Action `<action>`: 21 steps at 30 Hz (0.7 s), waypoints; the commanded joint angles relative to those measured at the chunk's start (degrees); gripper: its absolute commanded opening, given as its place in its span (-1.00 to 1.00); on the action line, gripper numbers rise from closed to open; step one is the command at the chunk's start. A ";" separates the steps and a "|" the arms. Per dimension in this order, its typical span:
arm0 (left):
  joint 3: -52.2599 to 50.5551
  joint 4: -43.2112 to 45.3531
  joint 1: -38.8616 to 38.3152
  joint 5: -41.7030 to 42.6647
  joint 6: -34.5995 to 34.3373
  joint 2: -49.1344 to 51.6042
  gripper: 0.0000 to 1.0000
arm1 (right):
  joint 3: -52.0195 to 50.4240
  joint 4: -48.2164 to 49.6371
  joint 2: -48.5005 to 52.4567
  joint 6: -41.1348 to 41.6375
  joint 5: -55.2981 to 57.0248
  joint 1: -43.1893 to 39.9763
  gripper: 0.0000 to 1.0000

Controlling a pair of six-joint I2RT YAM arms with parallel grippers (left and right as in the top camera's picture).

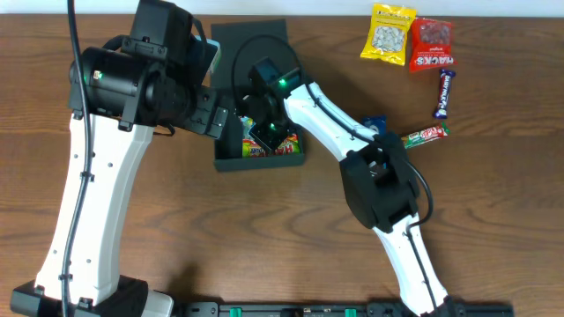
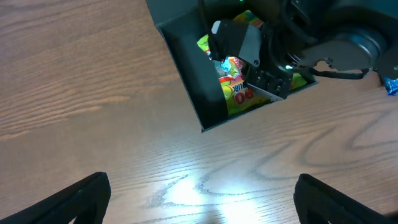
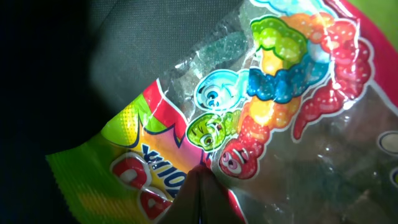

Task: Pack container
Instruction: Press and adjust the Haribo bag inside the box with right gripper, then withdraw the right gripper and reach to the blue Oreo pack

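The right gripper (image 1: pixel 267 134) hides part of the candy packet (image 1: pixel 285 146); its blurred jaws seem pinched on it.

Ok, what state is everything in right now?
Dark teal-black cardboard container: lid flap open.
Bright green-and-pink plastic gummy bag: lying inside the container.
Left hand: open, above the wooden table.
Right hand: shut, tips at the gummy bag.
Yellow snack packet: on the table, unpacked.
Red snack packet: on the table, unpacked.
Dark chocolate bar: on the table, unpacked.
Green-and-red wrapped bar: on the table, unpacked.
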 commanded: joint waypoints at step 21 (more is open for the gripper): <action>-0.11 -0.17 0.02 -0.55 1.03 -0.74 0.90 | 6.38 9.33 4.76 4.87 -3.63 -4.46 -0.97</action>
